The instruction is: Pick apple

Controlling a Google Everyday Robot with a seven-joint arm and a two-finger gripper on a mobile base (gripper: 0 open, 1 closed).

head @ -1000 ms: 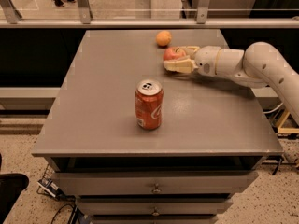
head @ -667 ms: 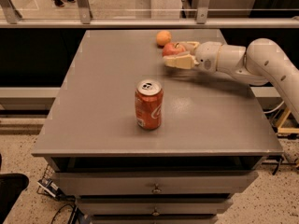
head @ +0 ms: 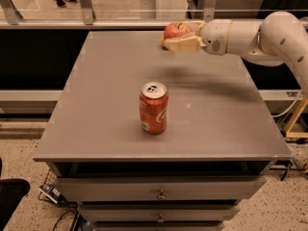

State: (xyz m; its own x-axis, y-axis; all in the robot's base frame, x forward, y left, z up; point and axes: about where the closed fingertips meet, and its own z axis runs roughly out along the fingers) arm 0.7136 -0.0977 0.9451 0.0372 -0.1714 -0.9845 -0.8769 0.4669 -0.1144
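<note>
The red apple [head: 174, 31], with a short stem on top, sits between the cream fingers [head: 185, 43] of my gripper [head: 179, 35]. The gripper is shut on the apple and holds it up above the far edge of the grey table [head: 106, 85]; its shadow lies on the tabletop below. The white arm [head: 255, 32] reaches in from the right. The small orange fruit is almost hidden from view.
A red soda can [head: 154, 108] stands upright in the middle of the table. The table has drawers [head: 159, 191] in its front. A railing and glass run behind the far edge. A yellow stand [head: 296, 119] is at the right.
The gripper has risen off the tabletop with the apple in it and moved toward the far edge. The orange fruit beside it barely shows now. The can has not moved.
</note>
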